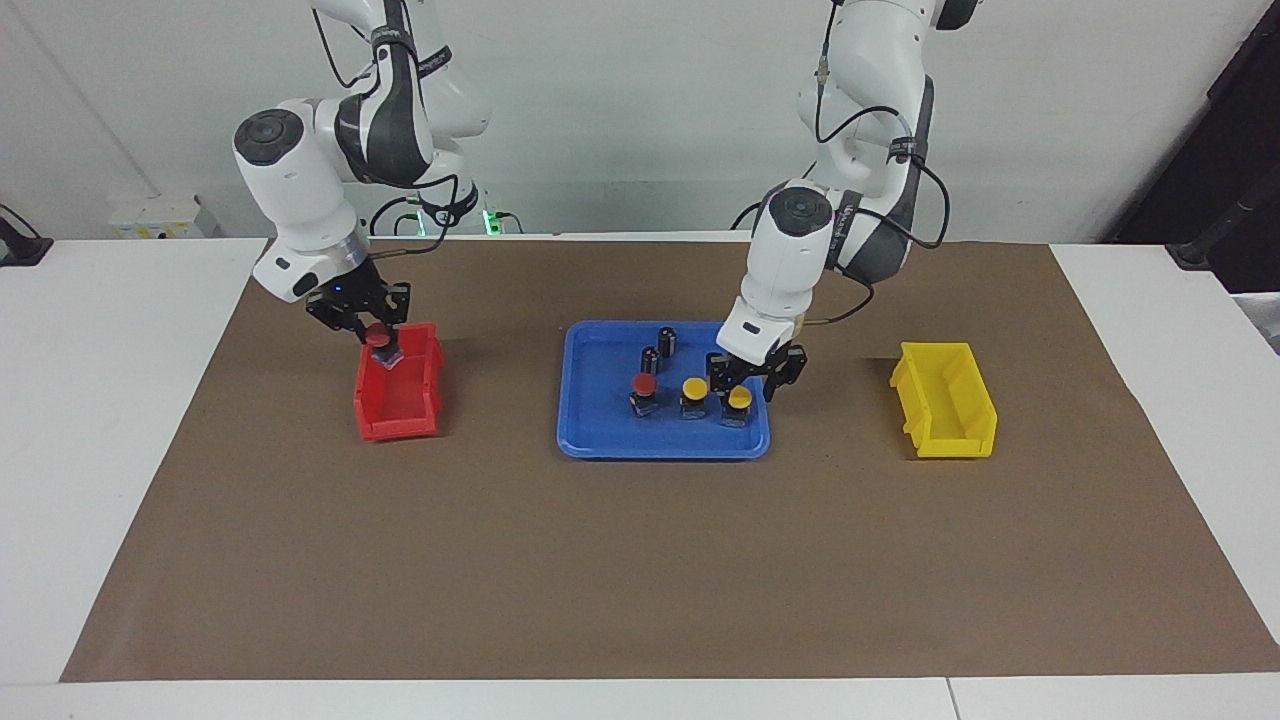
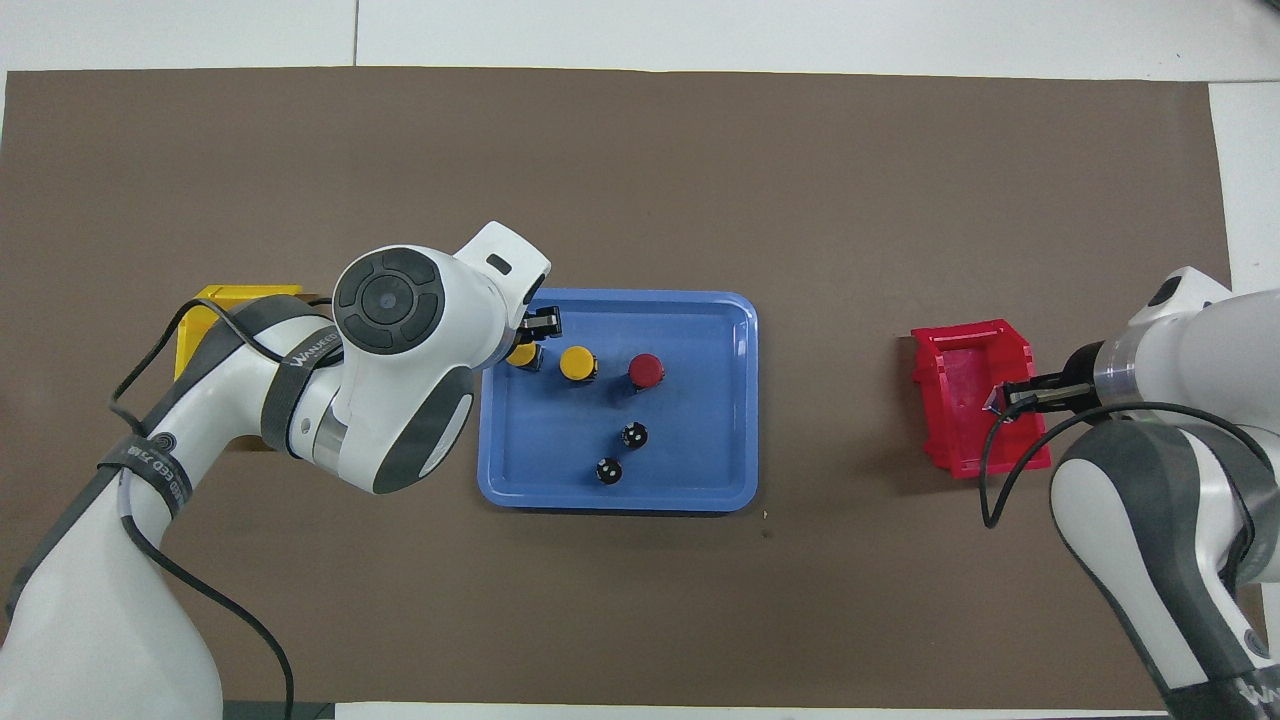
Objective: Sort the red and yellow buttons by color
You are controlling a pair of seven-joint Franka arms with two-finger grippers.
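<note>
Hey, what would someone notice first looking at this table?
Probably the right gripper holding a red button over the red bin at the right arm's end. Next, the blue tray mid-table, where the left gripper is coming down to a yellow button; a yellow bin waits at the left arm's end.

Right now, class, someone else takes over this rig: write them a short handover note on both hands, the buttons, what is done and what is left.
Right hand: shut on a red button, held over the red bin; not yet dropped.
Left hand: over the blue tray, fingers open above a yellow button at the tray's left-arm end; no lift yet.
Also in the tray: the second yellow button and the second red button, side by side, plus two dark capless cylinders.
Yellow bin: nothing seen in it.
Done: no button sorted yet.
Left: release the red one, move both yellow ones and the last red one.
</note>
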